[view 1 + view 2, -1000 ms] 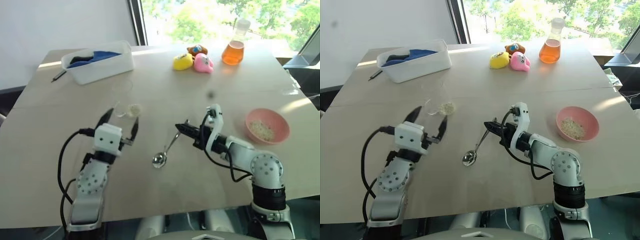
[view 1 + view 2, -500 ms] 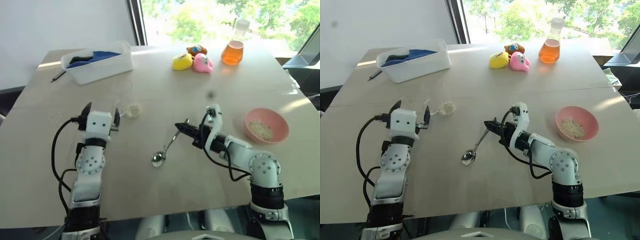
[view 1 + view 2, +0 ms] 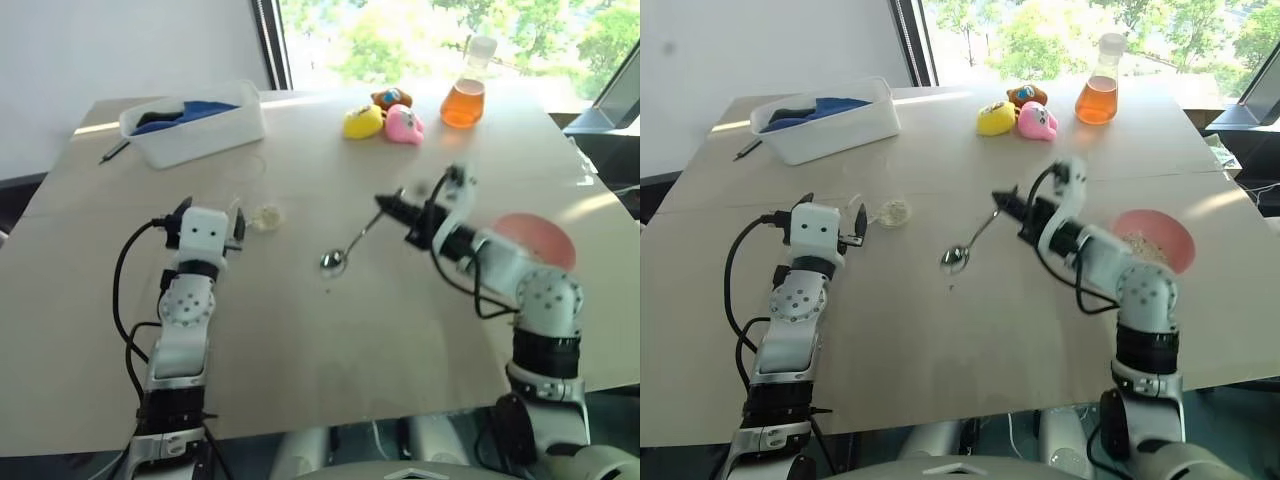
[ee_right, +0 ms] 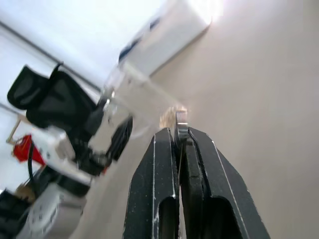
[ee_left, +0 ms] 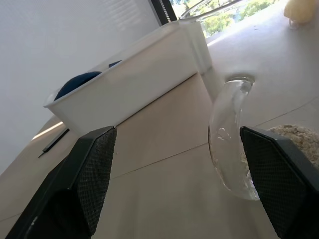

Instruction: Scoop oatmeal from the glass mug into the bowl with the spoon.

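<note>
The glass mug point(image 3: 264, 215), nearly invisible, stands left of the table's middle with oatmeal point(image 3: 895, 211) in its bottom. My left gripper point(image 3: 208, 213) is open just to its left and is not touching it. In the left wrist view the mug's clear handle point(image 5: 229, 137) shows between the two fingers point(image 5: 94, 174), nearer one of them. My right gripper point(image 3: 396, 204) is shut on the handle of the silver spoon point(image 3: 334, 261), which hangs tilted above the table with its bowl toward the mug. My right arm partly covers the pink bowl point(image 3: 1160, 232), which holds some oatmeal.
A white tub point(image 3: 195, 121) with blue cloth stands at the back left, a dark pen point(image 3: 116, 151) beside it. Yellow point(image 3: 362, 122) and pink point(image 3: 405, 125) toys and a flask of orange liquid point(image 3: 465, 98) stand at the back.
My right gripper has lifted the spoon off the table and carried it up and away from me. My left gripper has moved further out and to the left, ending beside the mug.
</note>
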Action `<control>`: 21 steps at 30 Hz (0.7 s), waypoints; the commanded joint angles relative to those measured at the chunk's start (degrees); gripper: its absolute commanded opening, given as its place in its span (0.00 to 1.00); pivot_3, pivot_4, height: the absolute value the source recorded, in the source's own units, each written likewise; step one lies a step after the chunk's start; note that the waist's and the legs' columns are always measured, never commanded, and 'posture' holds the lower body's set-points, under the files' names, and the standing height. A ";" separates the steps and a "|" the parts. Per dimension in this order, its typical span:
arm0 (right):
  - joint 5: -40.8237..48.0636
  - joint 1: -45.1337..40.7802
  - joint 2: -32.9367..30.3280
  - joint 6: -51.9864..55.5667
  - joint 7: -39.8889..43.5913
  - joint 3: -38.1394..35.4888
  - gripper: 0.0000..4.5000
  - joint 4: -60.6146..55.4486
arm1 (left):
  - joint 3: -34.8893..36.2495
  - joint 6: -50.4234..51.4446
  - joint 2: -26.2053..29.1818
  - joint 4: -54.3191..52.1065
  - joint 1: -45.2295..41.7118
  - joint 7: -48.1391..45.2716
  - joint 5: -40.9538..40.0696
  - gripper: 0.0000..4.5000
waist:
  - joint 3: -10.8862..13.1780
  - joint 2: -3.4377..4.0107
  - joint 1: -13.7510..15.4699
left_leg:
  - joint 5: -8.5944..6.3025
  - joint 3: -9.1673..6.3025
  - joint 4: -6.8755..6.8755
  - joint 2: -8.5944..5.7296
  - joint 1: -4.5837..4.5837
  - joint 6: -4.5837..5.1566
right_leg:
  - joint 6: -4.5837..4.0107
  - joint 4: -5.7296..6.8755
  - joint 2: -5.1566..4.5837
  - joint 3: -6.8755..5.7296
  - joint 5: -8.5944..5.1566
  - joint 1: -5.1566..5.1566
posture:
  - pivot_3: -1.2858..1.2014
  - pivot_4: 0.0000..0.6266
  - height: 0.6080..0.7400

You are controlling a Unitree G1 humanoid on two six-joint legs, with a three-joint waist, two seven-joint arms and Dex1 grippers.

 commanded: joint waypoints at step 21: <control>2.92 -9.89 0.42 -2.72 -2.89 -2.74 0.00 3.70 | 0.29 1.18 -0.11 5.37 -5.49 2.05 -1.55 0.53 | 0.00 0.00 -0.20 | 0.01 0.00 0.00 0.01 -0.06 0.00 | 0.00 0.01 -0.02 0.01 0.00 -0.03 | 0.52 0.24 1.00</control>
